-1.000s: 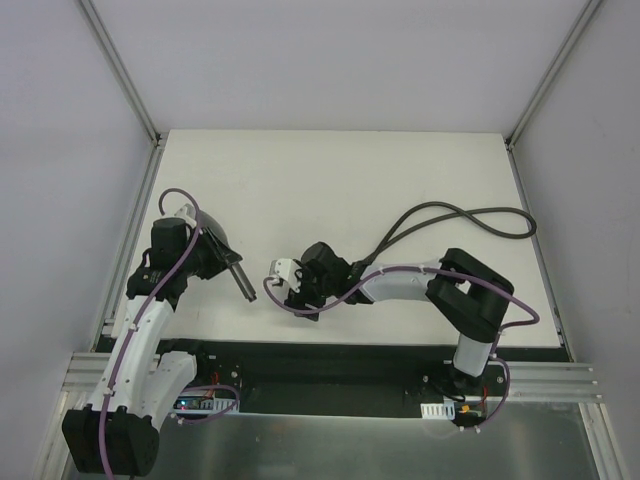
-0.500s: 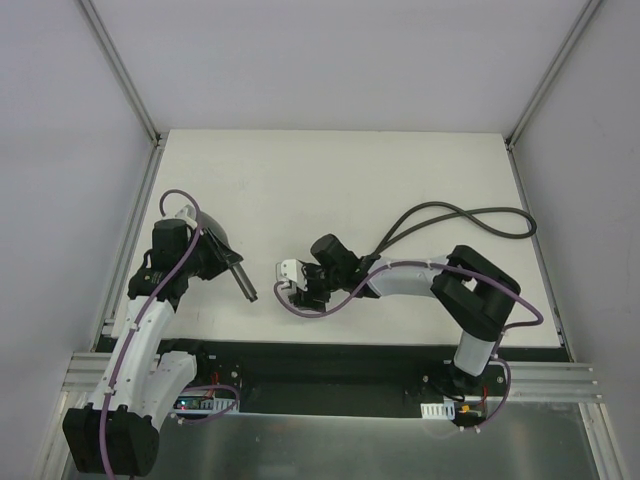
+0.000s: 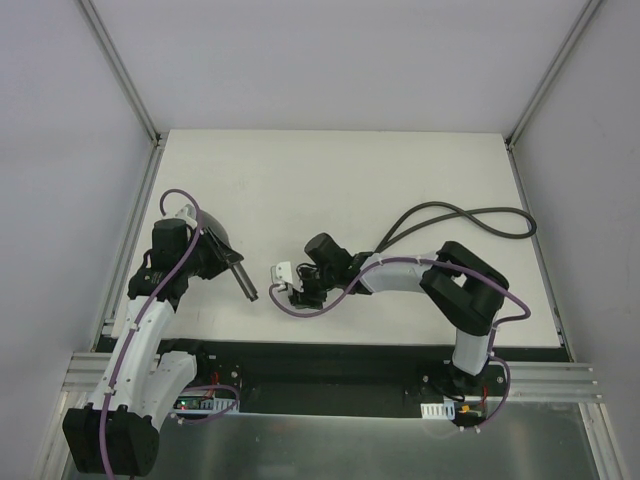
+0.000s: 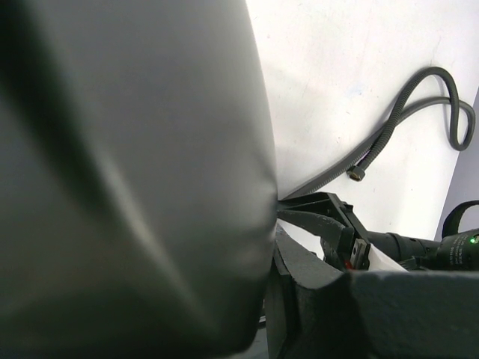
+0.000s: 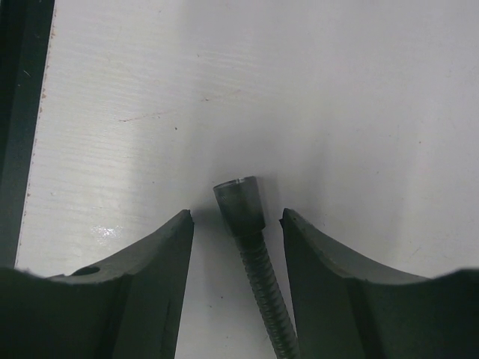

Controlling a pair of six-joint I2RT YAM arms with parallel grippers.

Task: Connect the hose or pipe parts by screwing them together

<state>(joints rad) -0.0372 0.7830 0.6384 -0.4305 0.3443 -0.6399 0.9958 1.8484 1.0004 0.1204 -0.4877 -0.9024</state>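
At the near edge the two arms are reaching out over the white table point(image 3: 300, 170), one on each side. The left gripper point(image 3: 210, 256) is clamping tight on the one shower head point(image 3: 226, 260), holding it at the table's left side with the tapered handle point(image 3: 243, 283) pointing toward the middle. In the left wrist view the head's grey body is filling most of the picture, blurred. A little to the right, and apart from the handle's tip, the right gripper point(image 5: 235, 218) is standing partly open. Its two fingers point(image 5: 150, 277) are flanking one end fitting point(image 5: 241, 200) of the one hose point(image 3: 470, 214) - a narrow gap is showing on each side, so nothing is being gripped. That fitting is lying on the table with its end facing away from the wrist, and the ribbed hose is trailing back between the fingers. Farther out, the hose is running to the table's right side, where it is curling into one long loop near the right edge. The second fitting point(image 4: 357, 173) - two in all - is lying free on the table, beyond the right gripper.
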